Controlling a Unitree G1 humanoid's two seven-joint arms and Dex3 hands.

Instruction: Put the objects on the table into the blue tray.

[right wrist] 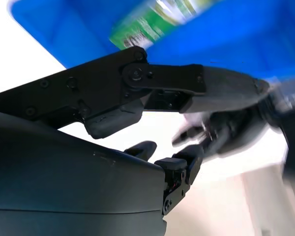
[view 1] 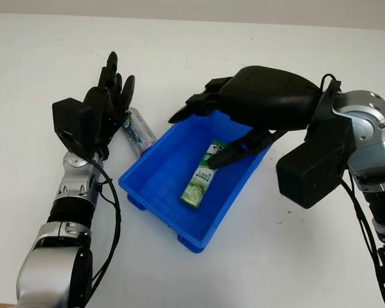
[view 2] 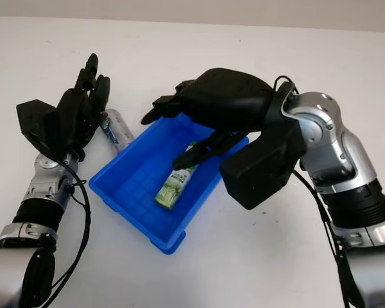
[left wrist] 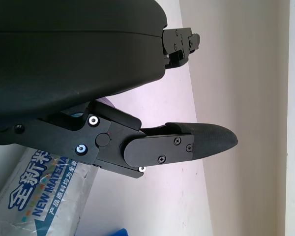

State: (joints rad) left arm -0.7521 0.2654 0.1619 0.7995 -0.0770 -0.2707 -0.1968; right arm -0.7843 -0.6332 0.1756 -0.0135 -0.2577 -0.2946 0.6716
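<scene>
The blue tray (view 1: 163, 172) stands mid-table. A green and white box (view 1: 200, 179) lies on its floor, also seen in the right wrist view as the green box (right wrist: 157, 22). My right hand (view 1: 244, 131) hovers open over the tray's far side, one fingertip just above the box's far end, holding nothing. A silver tube with blue print (view 1: 139, 130) lies on the table against the tray's left outer wall; the left wrist view shows it as the silver tube (left wrist: 39, 196). My left hand (view 1: 106, 106) is open just left of the tube, fingers pointing away from me.
The white table (view 1: 276, 256) stretches around the tray on all sides. Cables run along both forearms.
</scene>
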